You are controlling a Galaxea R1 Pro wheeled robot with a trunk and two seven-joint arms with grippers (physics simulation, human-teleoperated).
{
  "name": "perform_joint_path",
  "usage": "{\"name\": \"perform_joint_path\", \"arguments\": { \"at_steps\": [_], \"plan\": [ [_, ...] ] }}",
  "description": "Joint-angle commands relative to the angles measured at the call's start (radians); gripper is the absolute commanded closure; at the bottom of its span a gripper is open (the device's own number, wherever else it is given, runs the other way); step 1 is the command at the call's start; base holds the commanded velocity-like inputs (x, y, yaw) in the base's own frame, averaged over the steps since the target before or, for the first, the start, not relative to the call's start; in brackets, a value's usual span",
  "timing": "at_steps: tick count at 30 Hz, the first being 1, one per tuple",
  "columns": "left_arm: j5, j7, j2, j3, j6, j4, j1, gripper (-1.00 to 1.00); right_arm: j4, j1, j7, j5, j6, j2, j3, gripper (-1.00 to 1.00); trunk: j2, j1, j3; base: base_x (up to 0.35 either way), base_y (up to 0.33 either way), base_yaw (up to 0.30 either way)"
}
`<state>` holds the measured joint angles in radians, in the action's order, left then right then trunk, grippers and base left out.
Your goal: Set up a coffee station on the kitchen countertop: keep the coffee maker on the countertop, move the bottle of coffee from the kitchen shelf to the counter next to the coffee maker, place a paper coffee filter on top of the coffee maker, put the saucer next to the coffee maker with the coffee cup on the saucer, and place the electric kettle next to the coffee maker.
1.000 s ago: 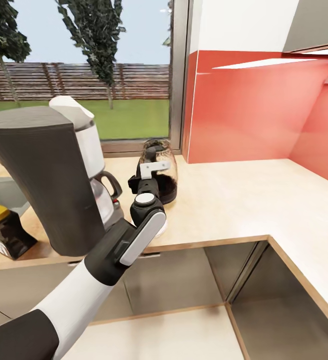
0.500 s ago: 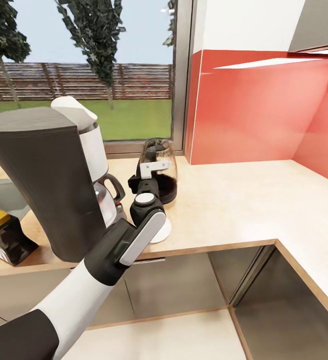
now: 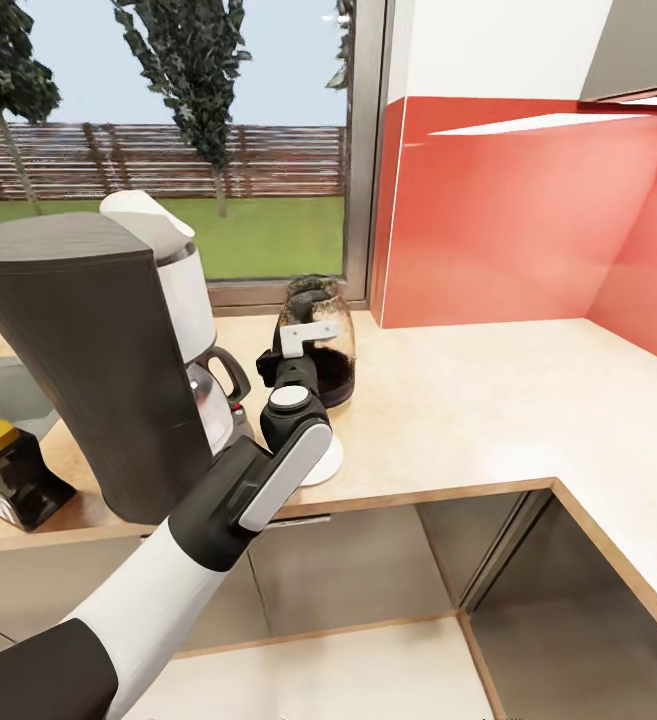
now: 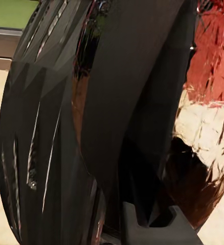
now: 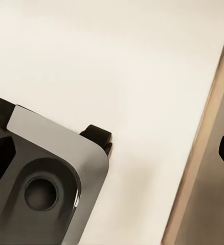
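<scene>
The tall charcoal coffee maker (image 3: 88,360) stands on the pale countertop (image 3: 468,400), with the white paper coffee filter (image 3: 140,212) on its top. To its right stands the dark glassy electric kettle (image 3: 330,335). My left gripper (image 3: 298,350) is shut on the kettle's handle, which looms close in the left wrist view (image 4: 132,102). A bit of the white saucer (image 3: 326,462) shows behind my forearm. The coffee cup is hidden. The bottle of coffee (image 3: 8,475), yellow-lidded, leans on the counter left of the maker.
A red backsplash (image 3: 508,220) and a window (image 3: 168,150) back the counter, which turns a corner at right. Glossy cabinet fronts (image 3: 368,570) lie below. In the right wrist view my own grey gripper is over a pale surface beside a wood edge (image 5: 204,153).
The whole view shifted slightly, so the camera moved. The kettle stayed with my left gripper, and more of the saucer shows now.
</scene>
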<state>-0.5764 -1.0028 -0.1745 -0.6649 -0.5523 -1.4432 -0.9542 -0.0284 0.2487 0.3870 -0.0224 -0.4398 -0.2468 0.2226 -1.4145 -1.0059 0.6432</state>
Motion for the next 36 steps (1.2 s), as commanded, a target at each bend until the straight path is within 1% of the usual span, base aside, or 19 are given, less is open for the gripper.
{"name": "perform_joint_path", "arguments": {
  "at_steps": [1,8,23,36],
  "plan": [
    [0.001,-0.011,0.0,-0.001,-0.008,-0.001,-0.001,1.0,-0.003,0.001,0.001,-0.002,-0.007,0.0,0.001,-1.0,-0.001,0.0,0.002,0.0,0.0,0.0],
    [0.001,-0.012,0.0,-0.001,-0.008,0.0,-0.001,1.0,-0.003,0.001,0.001,-0.002,-0.007,0.0,0.001,-1.0,-0.001,0.0,0.008,0.0,0.0,0.0],
    [0.001,-0.013,0.0,-0.001,-0.008,0.001,-0.001,1.0,-0.003,0.001,0.001,-0.002,-0.007,0.0,0.001,-1.0,-0.001,0.0,0.03,0.0,0.0,0.0],
    [0.001,-0.013,0.0,0.0,-0.008,0.001,-0.001,1.0,-0.003,0.001,0.001,-0.002,-0.007,0.0,0.001,-1.0,-0.001,0.0,0.042,0.0,0.0,0.0]
  ]
}}
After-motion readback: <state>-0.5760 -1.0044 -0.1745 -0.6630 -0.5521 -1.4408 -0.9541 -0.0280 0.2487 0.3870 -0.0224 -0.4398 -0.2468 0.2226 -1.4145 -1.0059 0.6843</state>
